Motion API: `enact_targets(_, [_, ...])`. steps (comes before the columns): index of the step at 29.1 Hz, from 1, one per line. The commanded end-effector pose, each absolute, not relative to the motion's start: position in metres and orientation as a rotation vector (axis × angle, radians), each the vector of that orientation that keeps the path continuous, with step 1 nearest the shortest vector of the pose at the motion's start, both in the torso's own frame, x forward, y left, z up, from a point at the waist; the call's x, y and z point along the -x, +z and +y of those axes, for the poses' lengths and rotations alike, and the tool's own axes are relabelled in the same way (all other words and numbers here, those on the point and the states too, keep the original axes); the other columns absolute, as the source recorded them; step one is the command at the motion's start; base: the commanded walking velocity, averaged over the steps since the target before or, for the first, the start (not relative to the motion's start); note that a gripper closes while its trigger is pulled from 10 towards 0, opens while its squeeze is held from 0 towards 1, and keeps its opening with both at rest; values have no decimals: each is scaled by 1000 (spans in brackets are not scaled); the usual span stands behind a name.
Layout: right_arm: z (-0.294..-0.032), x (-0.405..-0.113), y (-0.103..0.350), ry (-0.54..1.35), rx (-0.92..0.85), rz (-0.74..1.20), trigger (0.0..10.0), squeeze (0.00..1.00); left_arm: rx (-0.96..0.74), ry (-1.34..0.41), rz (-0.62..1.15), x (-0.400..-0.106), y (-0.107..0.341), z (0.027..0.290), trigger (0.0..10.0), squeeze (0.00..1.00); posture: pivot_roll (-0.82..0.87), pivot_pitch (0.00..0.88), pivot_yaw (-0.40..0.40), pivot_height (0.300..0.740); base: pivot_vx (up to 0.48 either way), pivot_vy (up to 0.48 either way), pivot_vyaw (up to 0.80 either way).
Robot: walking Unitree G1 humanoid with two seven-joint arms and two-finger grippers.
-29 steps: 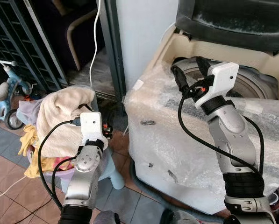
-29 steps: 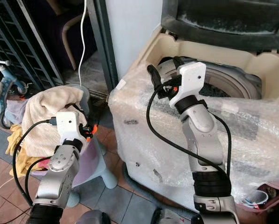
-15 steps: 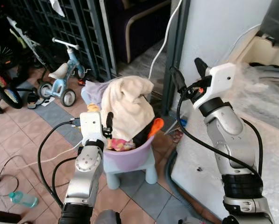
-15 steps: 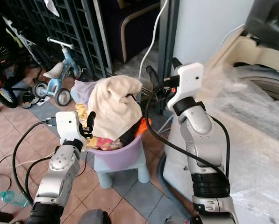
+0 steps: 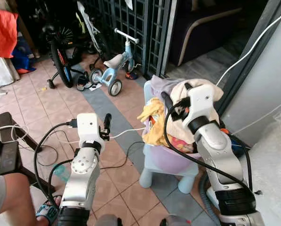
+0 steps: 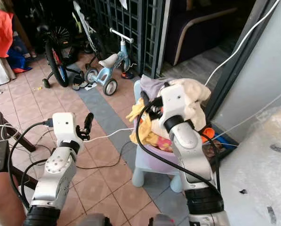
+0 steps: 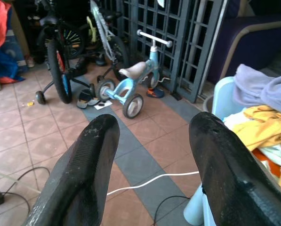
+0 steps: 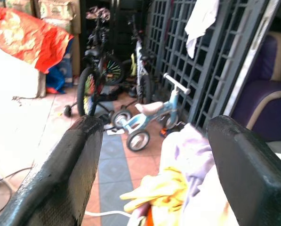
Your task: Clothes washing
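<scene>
A purple laundry basket (image 5: 164, 159) stands on a pale blue stool, heaped with a yellow cloth (image 5: 152, 123), a cream towel (image 5: 214, 88) and a lavender garment (image 7: 265, 87). My right gripper (image 5: 176, 95) hangs open just above the heap, with nothing between its fingers (image 8: 79, 160). My left gripper (image 5: 106, 123) is held open over the tiled floor to the left of the basket, well apart from it, its fingers (image 7: 91, 155) empty. The plastic-wrapped washing machine (image 6: 265, 157) fills the lower right corner.
A small blue tricycle (image 5: 113, 71) and a bicycle (image 5: 60, 51) stand before a dark metal gate (image 5: 147, 26). A white cable (image 5: 126, 133) crosses the tiles. A person's leg (image 5: 6, 197) and a dark low table (image 5: 1, 141) are at the lower left.
The camera has swung left, from the washing machine's tub to the basket and the tiled floor. My right gripper, earlier over the tub's rim, is now above the clothes heap.
</scene>
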State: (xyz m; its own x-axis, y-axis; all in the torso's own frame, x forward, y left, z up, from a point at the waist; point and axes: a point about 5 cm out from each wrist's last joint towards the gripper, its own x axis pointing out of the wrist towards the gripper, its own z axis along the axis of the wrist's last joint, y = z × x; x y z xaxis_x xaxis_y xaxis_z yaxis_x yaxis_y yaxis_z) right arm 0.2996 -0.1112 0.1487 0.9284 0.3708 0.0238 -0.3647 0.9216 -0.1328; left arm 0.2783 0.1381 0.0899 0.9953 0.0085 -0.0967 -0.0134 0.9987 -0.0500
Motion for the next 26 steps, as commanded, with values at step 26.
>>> enact_targets(26, [-119,-293,125,319,129,41,10000,0,81,-33,107,-273,88,131,10000,0,-36,54,31,740,301,0,-114])
